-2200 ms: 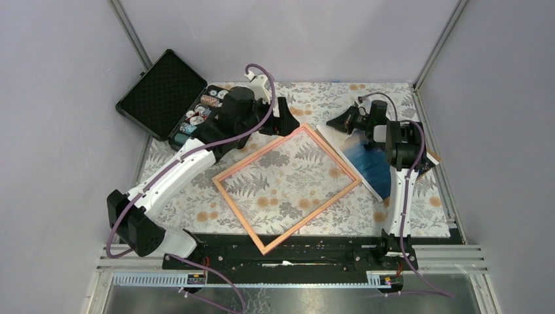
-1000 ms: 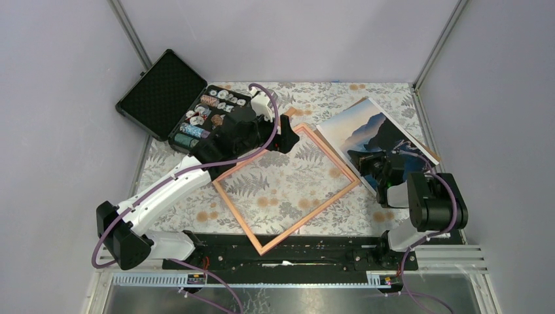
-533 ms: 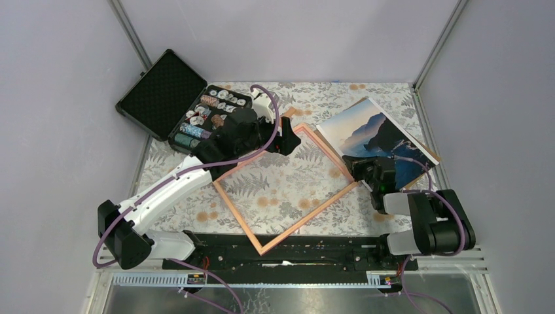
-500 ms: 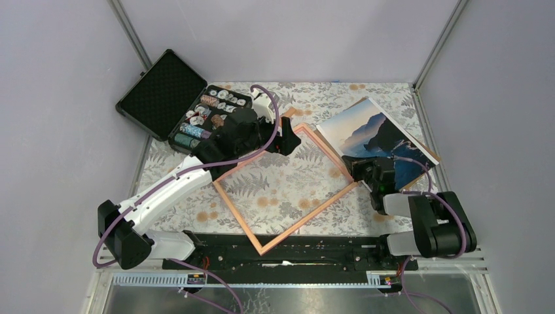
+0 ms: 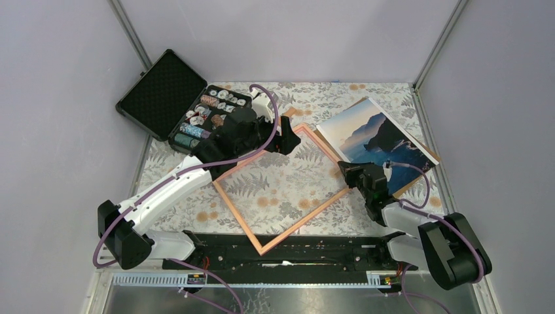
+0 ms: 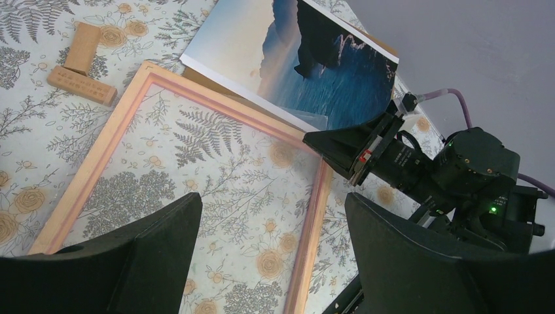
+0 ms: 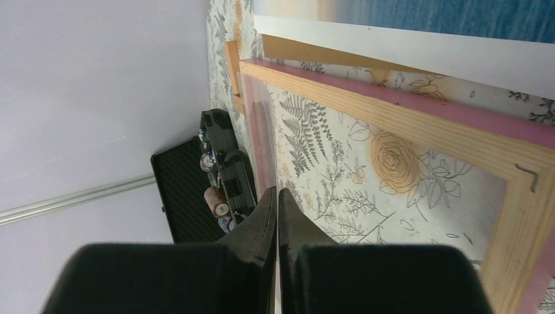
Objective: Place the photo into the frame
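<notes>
Drawn back from the far side, my right arm now comes in low from the near right, so the photo (image 5: 368, 128), a large rectangular print of blue misty mountains under pale cloud, is uncovered from above. My left arm has hardly shifted.

The photo lies face up on a plain brown board (image 7: 294, 51) at the far right of the floral-patterned worktop (image 5: 288, 190). It is outside the frame (image 5: 239, 214), a thin-railed rectangle of pinkish-orange wood, with its white edge just beside the frame's far right rail.

My right gripper (image 5: 343, 169) is pressed shut on the edge of a thin clear sheet. I judge this pinch is to move the clear sheet over the frame. My left gripper (image 6: 271, 216) is spread wide and holds nothing. It hangs over the frame's far corner, likely ready to steady the frame.

My right fingertips sit above the rail, not touching it. My left arm hides part of the frame's far left rail from above. The print hides most of the board. The clear sheet seems to show at the print's near corner.

Two small loose wooden blocks (image 6: 82, 85) lie beyond the frame. An open black foam-lined case (image 5: 160, 88) holds small items I can't identify.
</notes>
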